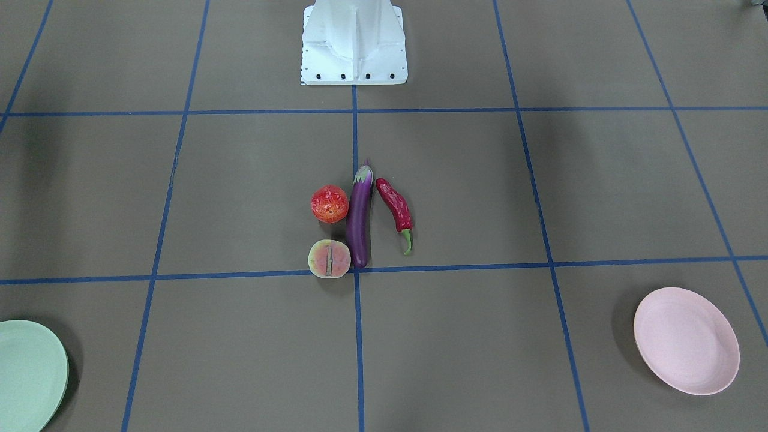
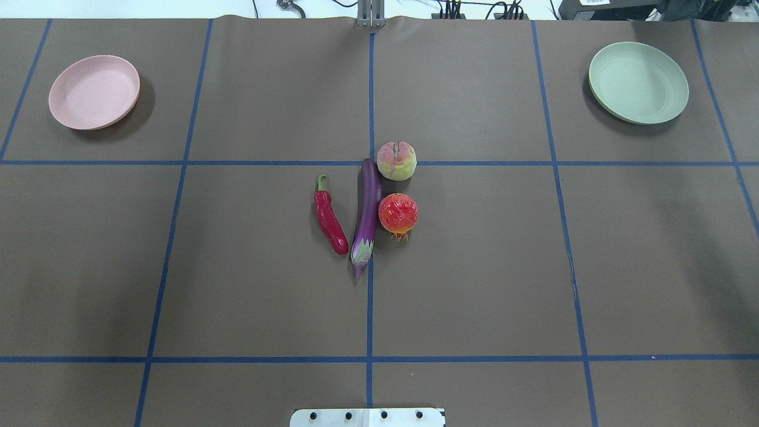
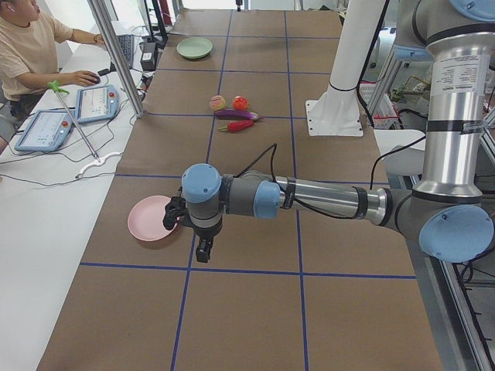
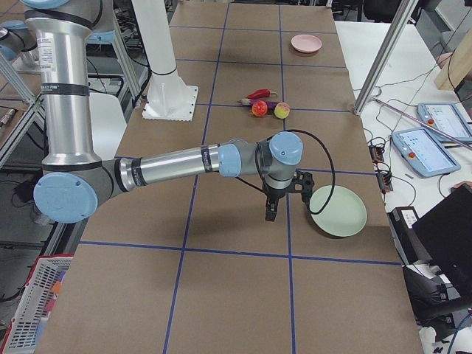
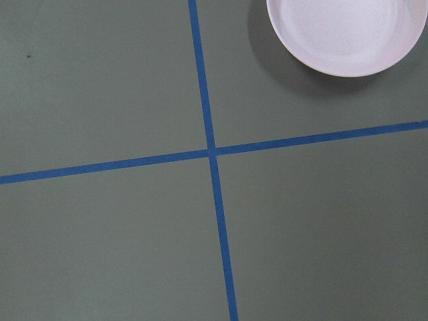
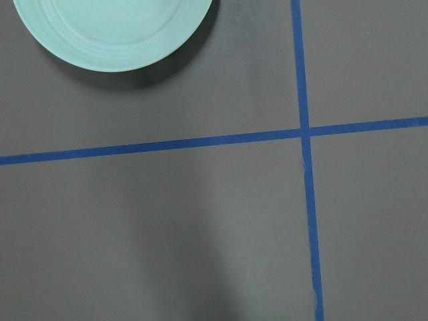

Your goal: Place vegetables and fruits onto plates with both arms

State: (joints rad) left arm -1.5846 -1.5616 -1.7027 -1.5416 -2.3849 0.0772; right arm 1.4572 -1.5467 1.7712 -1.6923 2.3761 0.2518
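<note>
Four items lie together at the table's middle: a purple eggplant point(image 2: 367, 213), a red chili pepper point(image 2: 329, 220) on its left, a red-orange pomegranate-like fruit point(image 2: 398, 213) and a peach point(image 2: 396, 161) on its right. The pink plate point(image 2: 93, 92) sits empty at the far left, the mint green plate point(image 2: 638, 82) empty at the far right. My left gripper point(image 3: 203, 251) hangs beside the pink plate point(image 3: 151, 218). My right gripper point(image 4: 270, 212) hangs beside the green plate point(image 4: 338, 210). Both grippers show only in the side views, so I cannot tell whether they are open or shut.
The white base block point(image 2: 367, 417) stands at the near edge. A seated person point(image 3: 27, 54) works at a side bench with tablets point(image 3: 97, 102). An aluminium post point(image 3: 116, 54) rises at the table's far edge. Blue tape lines grid the brown surface.
</note>
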